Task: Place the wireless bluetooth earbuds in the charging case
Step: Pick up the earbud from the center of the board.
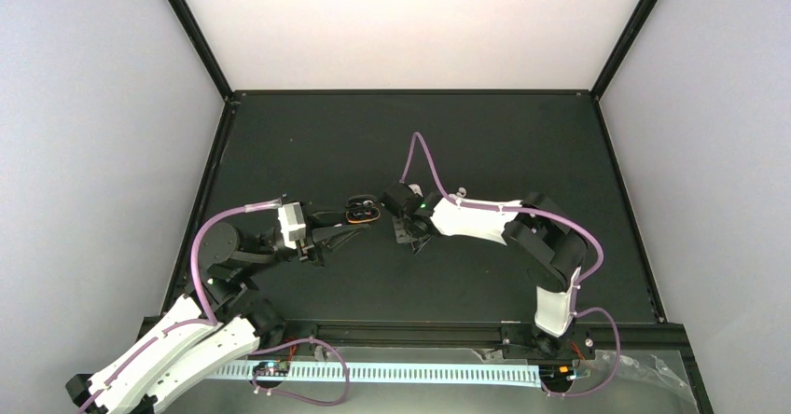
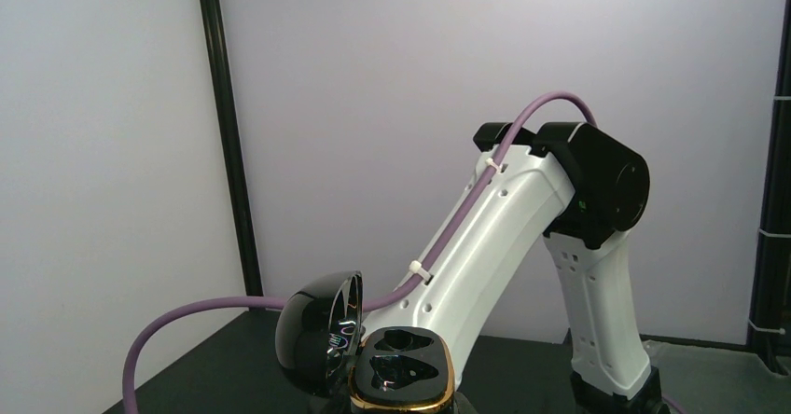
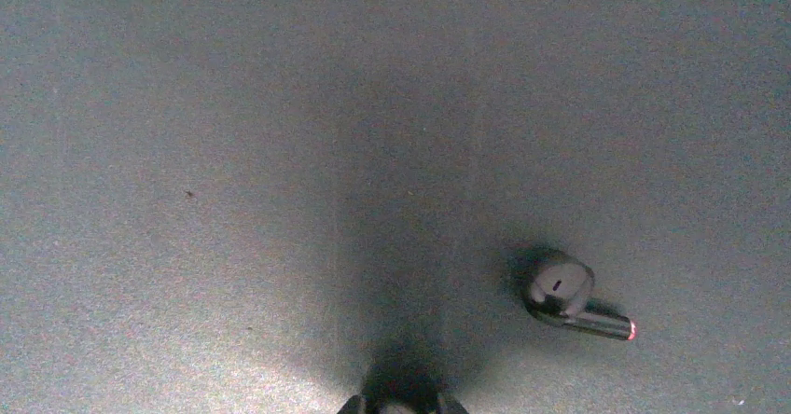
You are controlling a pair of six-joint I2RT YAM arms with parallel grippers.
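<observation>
at the near edge of the table [image 1: 485,283], a pale toothed strip [image 1: 392,373] is seen between the two arm bases, with purple cable [image 1: 322,397] looped across it. from the near left corner the left arm is folded low and stretched rightward toward the middle of the dark mat. the left gripper [image 1: 347,225] is clamped on the charging case [image 1: 362,212], its fingers drawn narrow at the case's left side. in the left wrist view the case is shown open: a black body with a gold rim and two dark sockets, the glossy lid [image 2: 322,344] tipped back to the left.

the right arm is bent at the elbow on the near right and angled leftward, so that the right gripper [image 1: 409,232] is pointed down at the mat just right of the case. how far its jaws are parted cannot be told: only a dark sliver of the tips is caught at the bottom edge of the right wrist view. one earbud [image 3: 569,295], dark with a short red-tipped stem, is laid on the bare mat near those tips, apart from them and ungripped.

behind the open case, the left wrist view is partly blocked by the right arm's white link. farther off, the mat is bounded by black frame posts [image 1: 191,27] and pale walls [image 1: 410,22].
</observation>
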